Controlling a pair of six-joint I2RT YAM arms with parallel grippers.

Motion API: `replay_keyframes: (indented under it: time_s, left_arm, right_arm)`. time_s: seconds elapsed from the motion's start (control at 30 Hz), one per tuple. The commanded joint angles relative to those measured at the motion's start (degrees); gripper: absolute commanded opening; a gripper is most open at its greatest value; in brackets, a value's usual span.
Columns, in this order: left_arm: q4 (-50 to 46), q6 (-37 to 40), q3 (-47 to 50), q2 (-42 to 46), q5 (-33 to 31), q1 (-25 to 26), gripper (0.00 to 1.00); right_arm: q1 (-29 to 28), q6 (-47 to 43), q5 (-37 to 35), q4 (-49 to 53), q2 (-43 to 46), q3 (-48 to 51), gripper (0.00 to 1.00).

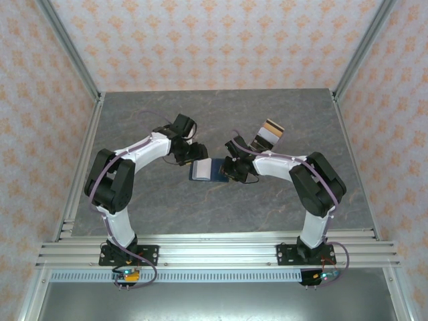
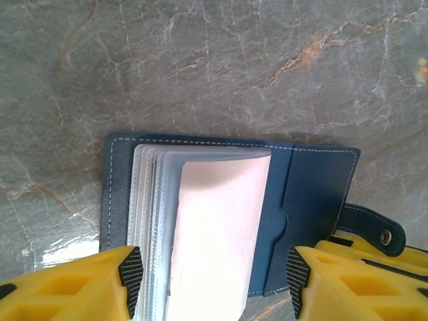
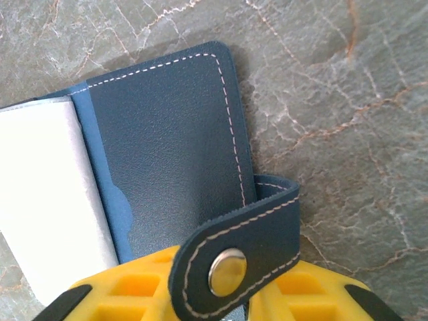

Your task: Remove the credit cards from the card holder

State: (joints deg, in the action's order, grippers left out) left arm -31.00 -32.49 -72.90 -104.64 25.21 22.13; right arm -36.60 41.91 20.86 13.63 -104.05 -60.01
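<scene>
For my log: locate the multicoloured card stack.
Top view: the multicoloured card stack lies right of centre on the grey marble tabletop, just beyond the right arm.

I'm bending both arms inward, nearly meeting in the middle; left gripper (image 2: 214, 281) is hanging with jaws well apart, right gripper (image 1: 228, 167) is pointing left, gap unclear.

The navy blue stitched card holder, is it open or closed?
Open. The navy blue card holder lies spread flat, clear sleeves fanned up, snap tab unfastened.

The card holder (image 2: 314, 194) runs off the left wrist view's bottom edge, and what its glaring white sleeves (image 2: 214, 227) hold cannot be told.
</scene>
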Motion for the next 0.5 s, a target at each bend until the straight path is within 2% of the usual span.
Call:
replay_keyframes:
  time_s: [0.0,0.47]
  left_arm:
    - [-0.94,0.15,0.74,-0.56,1.17,0.20,0.62]
    - [1.26,-0.10,0.37,-3.77,5.15,0.50,0.61]
  right_arm:
    - [0.23,-1.11,-1.89,4.19,-2.07,-0.28,0.28]
    - [0.31,-1.12,-1.35,4.57,-2.70,-0.28,0.28]
